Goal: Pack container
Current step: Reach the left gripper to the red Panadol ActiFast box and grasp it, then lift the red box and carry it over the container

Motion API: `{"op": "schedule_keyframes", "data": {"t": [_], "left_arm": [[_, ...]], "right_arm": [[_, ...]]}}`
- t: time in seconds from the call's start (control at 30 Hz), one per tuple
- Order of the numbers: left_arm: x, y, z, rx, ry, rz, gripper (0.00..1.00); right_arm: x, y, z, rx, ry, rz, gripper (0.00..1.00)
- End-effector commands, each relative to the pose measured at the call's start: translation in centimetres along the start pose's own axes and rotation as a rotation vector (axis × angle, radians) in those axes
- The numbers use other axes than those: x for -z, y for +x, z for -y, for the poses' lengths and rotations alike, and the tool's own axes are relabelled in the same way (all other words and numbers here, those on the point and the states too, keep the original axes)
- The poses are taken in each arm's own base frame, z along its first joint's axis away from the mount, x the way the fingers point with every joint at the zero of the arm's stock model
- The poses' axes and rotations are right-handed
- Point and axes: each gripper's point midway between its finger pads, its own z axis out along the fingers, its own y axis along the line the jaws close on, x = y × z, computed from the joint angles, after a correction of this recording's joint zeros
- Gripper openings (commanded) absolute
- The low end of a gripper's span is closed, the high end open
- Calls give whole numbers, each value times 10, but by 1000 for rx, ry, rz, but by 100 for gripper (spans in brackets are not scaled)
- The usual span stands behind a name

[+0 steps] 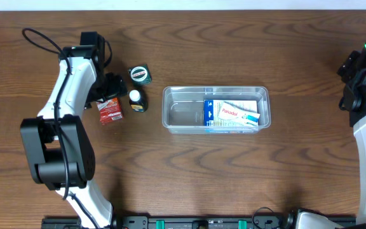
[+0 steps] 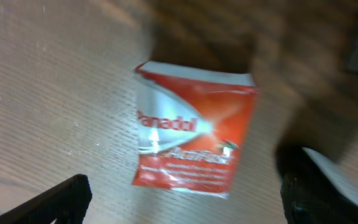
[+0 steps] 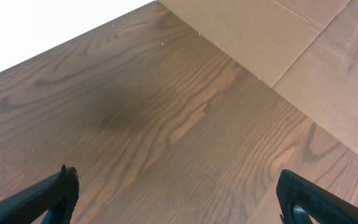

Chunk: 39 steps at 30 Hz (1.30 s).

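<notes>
We have the left gripper [image 2: 185,202] spread wide, empty — red box [image 2: 194,127] lies just ahead, centre of wrist view. Container [image 1: 182,109] sits mid-frame overhead, right of the box; right gripper [image 3: 176,199] also wide, far right.

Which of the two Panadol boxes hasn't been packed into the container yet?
The red Panadol box, lying out on the table left of the clear container. The blue-and-white box is already inside it.
</notes>
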Motion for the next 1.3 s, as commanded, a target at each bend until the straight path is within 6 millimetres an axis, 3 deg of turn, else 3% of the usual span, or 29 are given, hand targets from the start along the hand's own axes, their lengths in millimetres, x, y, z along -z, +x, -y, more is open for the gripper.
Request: {"op": "schedule_keyframes", "data": {"t": [0.0, 0.27, 0.47, 0.6, 0.67, 0.87, 1.0, 1.1, 1.27], "left_arm": [[-19, 10, -10, 49, 10, -67, 98], [-48, 22, -3, -19, 112, -96, 98], [-56, 27, -3, -44, 114, -99, 99], [-56, 27, -3, -43, 113, -99, 70], [-56, 27, -3, -43, 113, -99, 61], [-53, 22, -5, -44, 99, -78, 60], [-34, 14, -3, -46, 108, -50, 60], [-8, 7, 1, -57, 120, -13, 60], [63, 2, 30, -211, 193, 153, 60]], "right_arm": [[-2, 0, 4, -14, 20, -1, 99], [-2, 0, 4, -14, 20, -1, 99], [-2, 0, 4, -14, 20, -1, 99], [-2, 0, 4, -14, 20, -1, 99], [-2, 0, 4, -14, 20, -1, 99], [-2, 0, 4, -14, 20, -1, 99], [-2, 0, 4, -14, 20, -1, 99], [-2, 0, 4, -14, 20, -1, 99], [-2, 0, 4, -14, 20, -1, 99]]}}
